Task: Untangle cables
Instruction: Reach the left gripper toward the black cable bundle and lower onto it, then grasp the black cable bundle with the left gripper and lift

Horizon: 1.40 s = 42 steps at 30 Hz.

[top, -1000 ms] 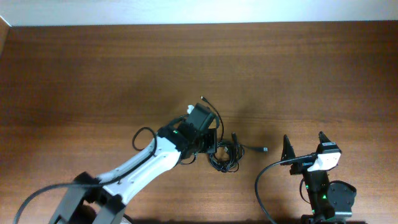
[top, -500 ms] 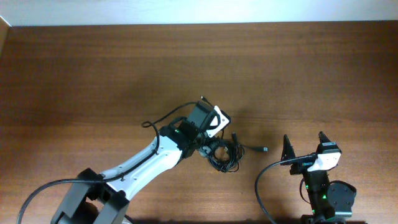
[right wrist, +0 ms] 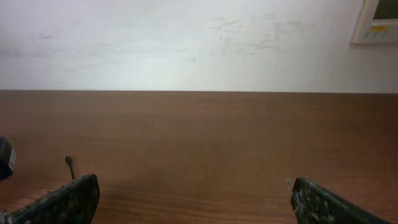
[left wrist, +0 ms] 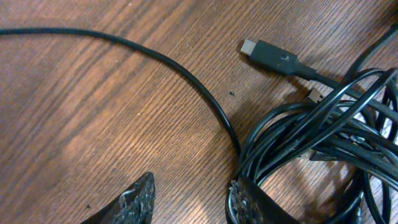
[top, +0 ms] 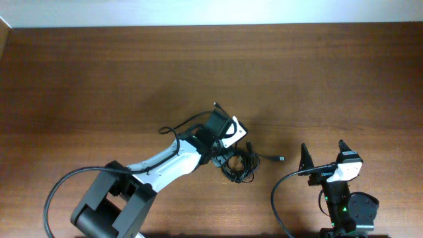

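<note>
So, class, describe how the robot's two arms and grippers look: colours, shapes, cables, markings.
The left arm is a white shell with black joints and a black cable. The right arm is black with a white wrist, a green light and its own black cable loop. The left gripper has dark, rough, speckled fingertips; the right gripper has black, pointed fingers.

Overhead top-down, left wrist close, both show cables [left wrist: 323, 127]

Soft, even indoor light; sharp overhead view.
Pale sheen on the desk [left wrist: 93, 124] in the left wrist close-up; the fingers [left wrist: 137, 198] there look blurred.
</note>
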Available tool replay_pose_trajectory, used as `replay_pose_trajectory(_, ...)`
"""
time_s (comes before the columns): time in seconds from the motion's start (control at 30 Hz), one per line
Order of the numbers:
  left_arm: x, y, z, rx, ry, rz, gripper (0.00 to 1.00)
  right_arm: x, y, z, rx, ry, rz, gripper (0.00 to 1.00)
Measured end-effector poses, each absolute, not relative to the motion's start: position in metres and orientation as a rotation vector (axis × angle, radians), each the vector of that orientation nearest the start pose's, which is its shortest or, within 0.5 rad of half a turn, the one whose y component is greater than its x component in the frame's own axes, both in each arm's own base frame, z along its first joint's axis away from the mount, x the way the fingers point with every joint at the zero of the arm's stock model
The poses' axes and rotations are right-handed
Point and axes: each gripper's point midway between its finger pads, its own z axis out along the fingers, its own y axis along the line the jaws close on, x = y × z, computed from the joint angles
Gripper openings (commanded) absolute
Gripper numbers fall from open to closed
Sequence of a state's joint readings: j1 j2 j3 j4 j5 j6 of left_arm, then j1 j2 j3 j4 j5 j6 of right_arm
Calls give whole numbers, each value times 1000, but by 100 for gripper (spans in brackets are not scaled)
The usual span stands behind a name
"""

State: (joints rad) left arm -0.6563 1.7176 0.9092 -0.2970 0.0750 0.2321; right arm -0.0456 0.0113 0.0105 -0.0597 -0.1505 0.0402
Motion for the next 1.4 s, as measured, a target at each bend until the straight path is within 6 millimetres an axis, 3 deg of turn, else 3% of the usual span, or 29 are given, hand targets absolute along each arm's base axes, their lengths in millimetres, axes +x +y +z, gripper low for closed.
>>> replay_pose_trajectory(0.1, 290, -247, 17, 1194, 2425, -271, 63, 245, 15, 162, -45, 1631, 119, 99)
replay_pose_trajectory(0.13, 287, -249, 16, 1206, 2429, -288, 64, 245, 15, 162, -45, 1631, 119, 98)
replay_pose_trajectory(0.33, 279, -248, 14, 1234, 2447, -314, 40, 245, 15, 162, -45, 1631, 119, 98)
replay_pose_trajectory(0.37, 279, -248, 14, 1232, 2451, -316, 28, 245, 15, 162, -45, 1631, 119, 98)
replay_pose_trajectory(0.4, 279, -248, 14, 1236, 2449, -318, 23, 245, 15, 162, -45, 1631, 119, 98)
replay_pose_trajectory(0.5, 278, -250, 10, 1239, 2453, -331, 27, 245, 15, 162, -45, 1631, 119, 99)
replay_pose_trajectory(0.53, 278, -252, 8, 1241, 2455, -346, 20, 245, 15, 162, -45, 1631, 119, 99)
replay_pose_trajectory(0.57, 277, -254, 4, 1246, 2457, -359, 1, 245, 15, 162, -46, 1631, 118, 99)
replay_pose_trajectory(0.73, 279, -262, 3, 1243, 2453, -400, 0, 245, 15, 162, -45, 1631, 119, 99)
replay_pose_trajectory(0.83, 285, -255, 8, 1057, 2575, -390, 0, 245, 15, 162, -45, 1631, 119, 98)
replay_pose_trajectory(0.9, 297, -244, 24, 839, 2645, -397, 0, 245, 15, 162, -45, 1631, 119, 98)
replay_pose_trajectory(1.03, 326, -204, 91, 253, 2660, -472, 0, 245, 15, 162, -45, 1631, 119, 98)
replay_pose_trajectory(1.13, 328, -188, 118, 103, 2625, -512, 0, 245, 17, 163, -52, 1626, 130, 98)
replay_pose_trajectory(1.23, 323, -191, 123, 106, 2628, -550, 0, 241, 40, 165, -47, 1626, 346, 98)
replay_pose_trajectory(1.3, 322, -192, 123, 71, 2636, -573, 0, 229, 72, 166, 47, 1660, 737, 98)
replay_pose_trajectory(1.4, 322, -192, 123, 28, 2642, -589, 0, 208, 105, 165, 92, 1731, 1113, 98)
